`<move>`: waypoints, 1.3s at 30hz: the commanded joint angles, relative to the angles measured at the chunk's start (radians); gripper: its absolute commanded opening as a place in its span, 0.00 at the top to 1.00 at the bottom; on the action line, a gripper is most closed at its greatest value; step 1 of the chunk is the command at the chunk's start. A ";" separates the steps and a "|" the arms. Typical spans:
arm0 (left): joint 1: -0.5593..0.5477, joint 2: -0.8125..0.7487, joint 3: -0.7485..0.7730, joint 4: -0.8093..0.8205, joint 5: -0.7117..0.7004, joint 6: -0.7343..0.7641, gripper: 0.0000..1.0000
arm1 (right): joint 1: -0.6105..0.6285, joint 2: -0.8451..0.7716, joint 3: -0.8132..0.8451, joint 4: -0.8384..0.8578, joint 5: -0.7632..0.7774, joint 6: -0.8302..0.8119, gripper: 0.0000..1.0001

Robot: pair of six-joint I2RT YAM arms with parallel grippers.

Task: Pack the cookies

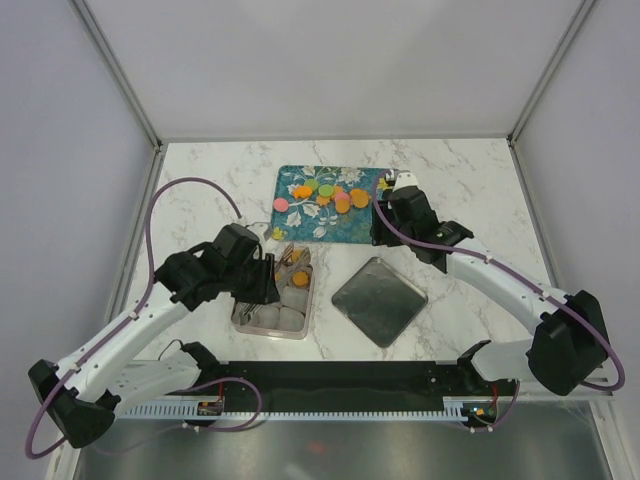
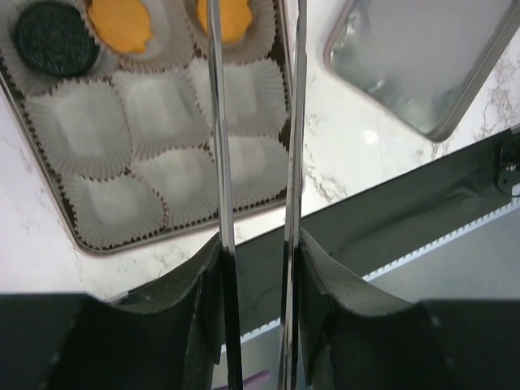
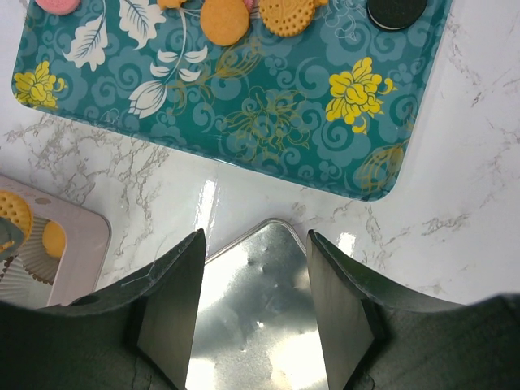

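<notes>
cookies [image 1: 330, 195]: most lie loose on the teal floral tray [image 3: 268, 122] at the far middle of the desk [image 3: 479, 162]. They are mostly orange, with some green, pink and black.
packed so far: the left wrist view shows a black cookie [image 2: 54, 36] and two orange cookies [image 2: 120, 22], each in its own cup at the far side of the tin [image 2: 89, 246].
empty cups: six white crinkled paper cups [image 2: 85, 130] in the two nearer rows hold nothing.
left hand [image 2: 258, 244]: it is clamped on a pair of thin metal tongs [image 2: 218, 162] and hangs over the tin. The blades hold an orange cookie between them, and their tips run off the top of the picture.
right hand [image 3: 254, 268]: its fingers are spread and it carries nothing. It hovers over the desk between the tray's near edge and the tin lid [image 3: 244, 284].
lid: it lies flat on the desk, just right of the tin and apart from it.
step in hand, as I judge it: filling the empty cups one cookie at a time.
doing it well: pinch a cookie by its rim and lift it clear of its neighbours. Centre it over one empty cup and lower it flat before releasing, so the paper is not crushed or dragged. Keep the two arms apart over the tray.
</notes>
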 commanded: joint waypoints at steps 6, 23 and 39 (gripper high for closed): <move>-0.019 -0.124 -0.052 -0.097 0.067 -0.103 0.57 | -0.004 0.024 0.045 0.043 -0.007 -0.002 0.39; -0.032 -0.176 -0.124 -0.132 0.137 -0.113 0.58 | -0.004 0.035 0.034 0.054 -0.004 -0.002 0.40; -0.034 -0.210 -0.136 -0.180 0.146 -0.108 0.57 | -0.002 0.030 0.023 0.054 0.000 0.003 0.39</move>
